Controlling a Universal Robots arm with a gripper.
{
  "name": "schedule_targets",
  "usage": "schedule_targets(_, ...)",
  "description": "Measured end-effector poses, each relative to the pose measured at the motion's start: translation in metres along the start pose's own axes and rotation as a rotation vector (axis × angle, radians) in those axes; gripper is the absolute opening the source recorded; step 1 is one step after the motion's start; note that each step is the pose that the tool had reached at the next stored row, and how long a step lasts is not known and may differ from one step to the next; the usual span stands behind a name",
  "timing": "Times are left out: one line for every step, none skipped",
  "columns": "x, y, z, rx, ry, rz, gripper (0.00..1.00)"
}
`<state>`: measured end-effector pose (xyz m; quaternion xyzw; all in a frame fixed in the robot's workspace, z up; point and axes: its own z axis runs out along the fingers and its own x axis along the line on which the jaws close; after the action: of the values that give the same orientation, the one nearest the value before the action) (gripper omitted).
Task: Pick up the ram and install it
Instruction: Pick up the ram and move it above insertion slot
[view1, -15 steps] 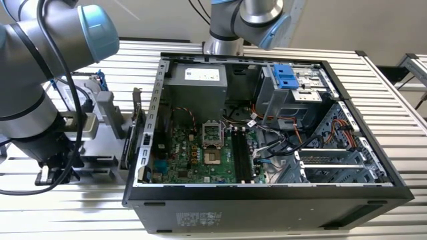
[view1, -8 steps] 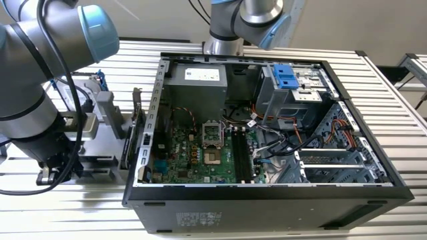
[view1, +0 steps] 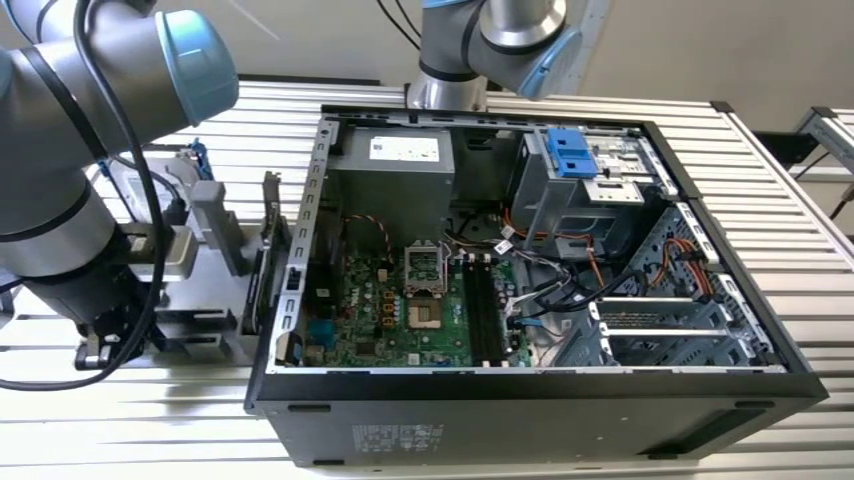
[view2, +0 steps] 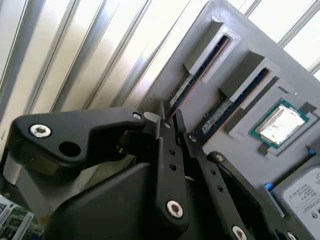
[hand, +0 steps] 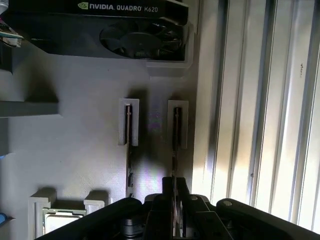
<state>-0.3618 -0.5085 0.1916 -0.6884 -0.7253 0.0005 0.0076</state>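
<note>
ram (hand: 174, 132) standing on edge in the slot nearest the rim of the grey tray (hand: 75, 150), just beside a second ram stick (hand: 128, 150); gripper (hand: 174, 192) clenched on the ram, one finger against each face; cpu chip (view2: 280, 122) and graphics card (hand: 125, 30) seated elsewhere in the tray

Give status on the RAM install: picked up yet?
Done: the black gripper is over the grey parts tray. In hand: it sits at the long dark ram stick nearer the tray's edge, which is seated in its slotted holder; grip not confirmable. Left: lift and install; the black memory slots on the green motherboard look empty.
</note>
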Motion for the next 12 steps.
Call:
schedule_targets(0.0,0.0,0.0001,0.0,-0.0001,0.0,0.0)
schedule_targets(0.0,0.0,0.0001,0.0,-0.0001,0.0,0.0)
schedule_targets(0.0,0.0,0.0002,0.0,0.0,0.0,0.0)
schedule_targets(0.0,0.0,0.0002,0.0,-0.0001,0.0,0.0)
schedule_targets(0.0,0.0,0.0002,0.0,-0.0001,0.0,0.0)
schedule_targets(0.0,0.0,0.0002,0.0,-0.0001,0.0,0.0)
schedule_targets(0.0,0.0,0.0003,0.0,-0.0001,0.0,0.0)
schedule_targets(0.0,0.0,0.0003,0.0,-0.0001,0.0,0.0)
schedule_targets(0.0,0.0,0.0003,0.0,-0.0001,0.0,0.0)
schedule_targets(0.0,0.0,0.0004,-0.0001,0.0,0.0,0.0)
schedule_targets(0.0,0.0,0.0004,0.0,-0.0001,0.0,0.0)
schedule_targets(0.0,0.0,0.0004,0.0,-0.0001,0.0,0.0)
